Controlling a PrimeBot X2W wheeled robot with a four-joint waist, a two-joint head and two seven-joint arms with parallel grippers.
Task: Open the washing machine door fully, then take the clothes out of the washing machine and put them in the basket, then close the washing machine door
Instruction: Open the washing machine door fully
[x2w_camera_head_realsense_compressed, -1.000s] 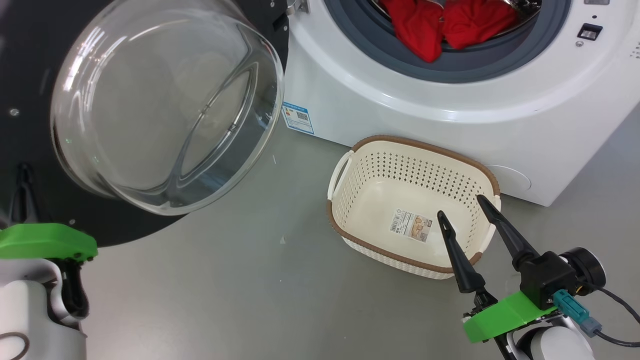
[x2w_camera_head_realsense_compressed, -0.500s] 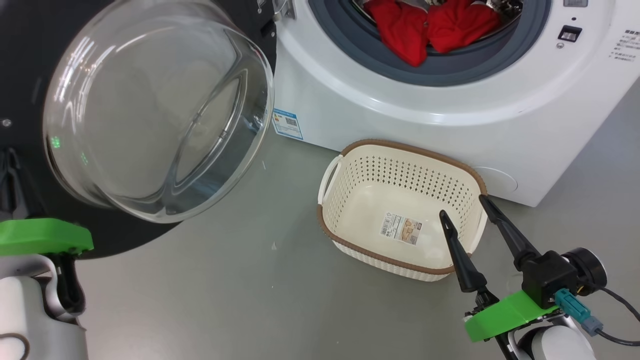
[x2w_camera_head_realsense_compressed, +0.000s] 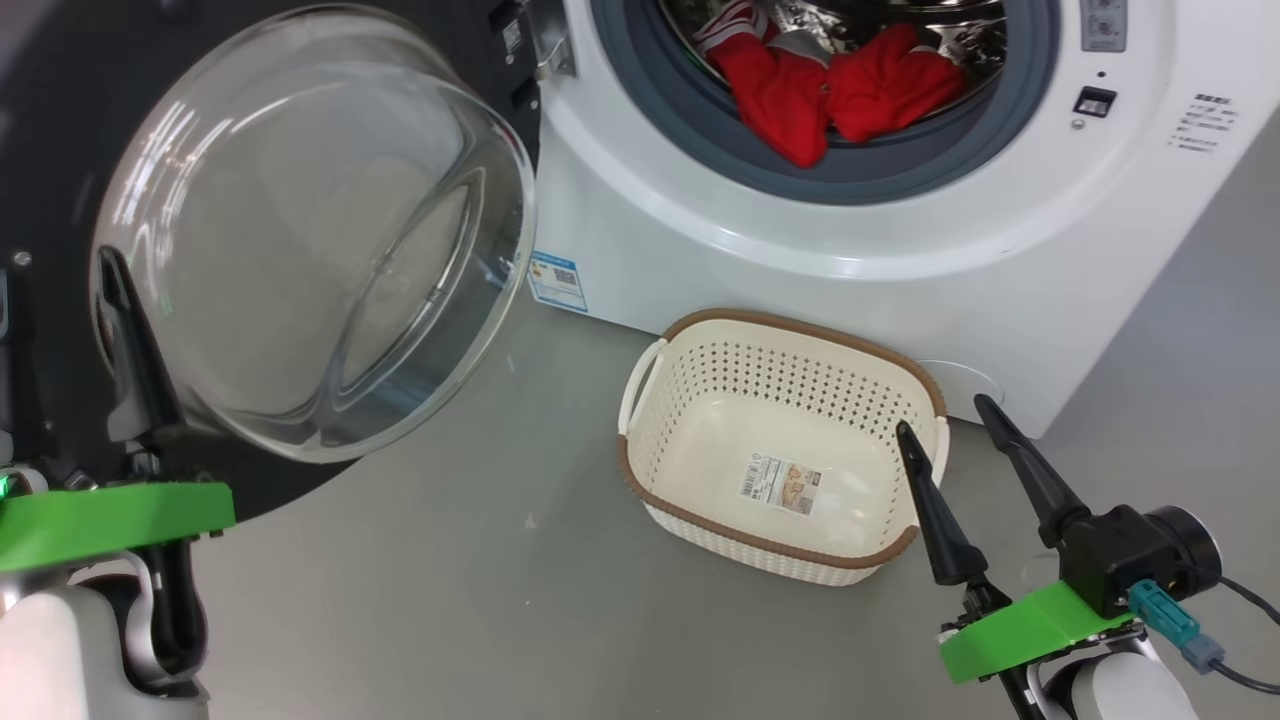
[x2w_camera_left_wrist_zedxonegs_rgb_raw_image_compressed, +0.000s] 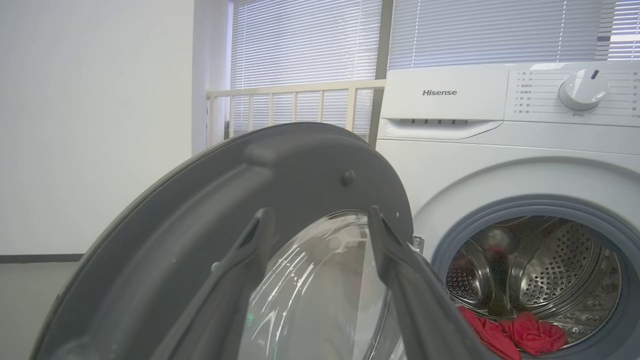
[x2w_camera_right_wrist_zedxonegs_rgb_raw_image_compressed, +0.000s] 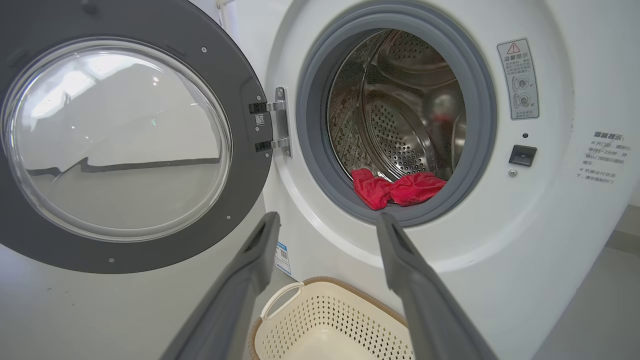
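Smooth grey floor (x2w_camera_head_realsense_compressed: 450, 600) underfoot, white washing machine (x2w_camera_head_realsense_compressed: 800, 240) standing on it, washing machine door (x2w_camera_head_realsense_compressed: 310, 250) swung wide to the robot's left. Red clothes (x2w_camera_head_realsense_compressed: 800, 95) heaped at the front lip of the steel drum, touching the grey ring. Cream basket (x2w_camera_head_realsense_compressed: 740, 380) set on the floor just before the machine's front, paper label (x2w_camera_head_realsense_compressed: 780, 485) on its bottom. Left end effector (x2w_camera_left_wrist_zedxonegs_rgb_raw_image_compressed: 320, 212) spread, gripping nothing, raised close before the door's glass and dark rim. Right end effector (x2w_camera_head_realsense_compressed: 944, 414) likewise spread and holding nothing, tips over the basket's right end. Seen from the left wrist alone: window blinds (x2w_camera_left_wrist_zedxonegs_rgb_raw_image_compressed: 310, 40), a white rail (x2w_camera_left_wrist_zedxonegs_rgb_raw_image_compressed: 295, 90), the control dial (x2w_camera_left_wrist_zedxonegs_rgb_raw_image_compressed: 582, 89). From the right wrist and the head: the metal hinge (x2w_camera_right_wrist_zedxonegs_rgb_raw_image_compressed: 280, 122) and a warning sticker (x2w_camera_right_wrist_zedxonegs_rgb_raw_image_compressed: 517, 80). From the head and the right wrist: the small blue label (x2w_camera_head_realsense_compressed: 555, 280) low on the machine. Against a second ago: head camera shifted, whole scene slid with it; one left finger now standing higher against the door's rim; right end effector spread as before; clothes and basket lying as they did.
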